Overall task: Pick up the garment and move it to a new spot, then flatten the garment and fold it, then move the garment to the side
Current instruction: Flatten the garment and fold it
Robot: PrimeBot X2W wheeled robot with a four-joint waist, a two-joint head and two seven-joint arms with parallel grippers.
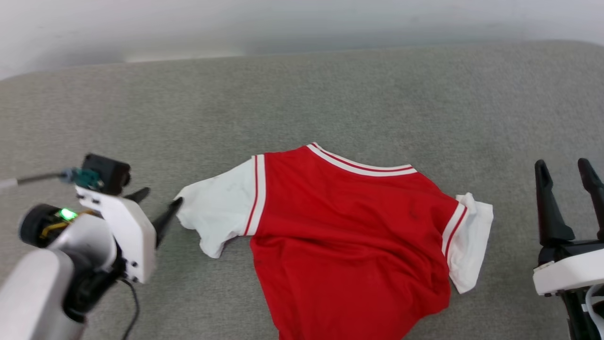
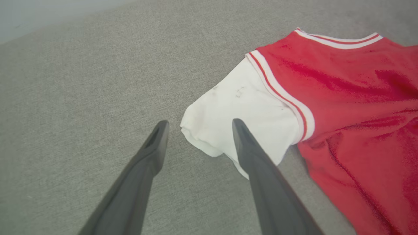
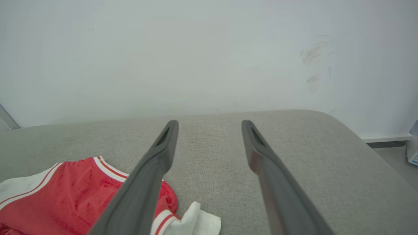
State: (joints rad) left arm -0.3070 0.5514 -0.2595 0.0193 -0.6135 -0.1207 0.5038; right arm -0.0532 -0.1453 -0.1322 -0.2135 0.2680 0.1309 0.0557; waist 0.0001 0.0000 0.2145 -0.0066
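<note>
The garment (image 1: 349,226), a red jersey with white sleeves and red-white striped trim, lies spread on the grey fabric surface (image 1: 330,94), its plain red side up and its lower part running off the bottom of the head view. My left gripper (image 1: 159,204) is open, its fingers pointing at the edge of the white left sleeve (image 2: 235,114), which lies partly between the fingertips in the left wrist view. Off to the right of the crumpled right sleeve (image 1: 469,241), my right gripper (image 1: 566,170) stands open and empty. The garment (image 3: 65,192) appears at that wrist view's lower left.
The grey cushion-like surface (image 3: 294,137) ends at a rounded far edge against a pale wall (image 3: 209,49). A strip of floor and a skirting board (image 3: 385,138) lie beyond the surface's right end.
</note>
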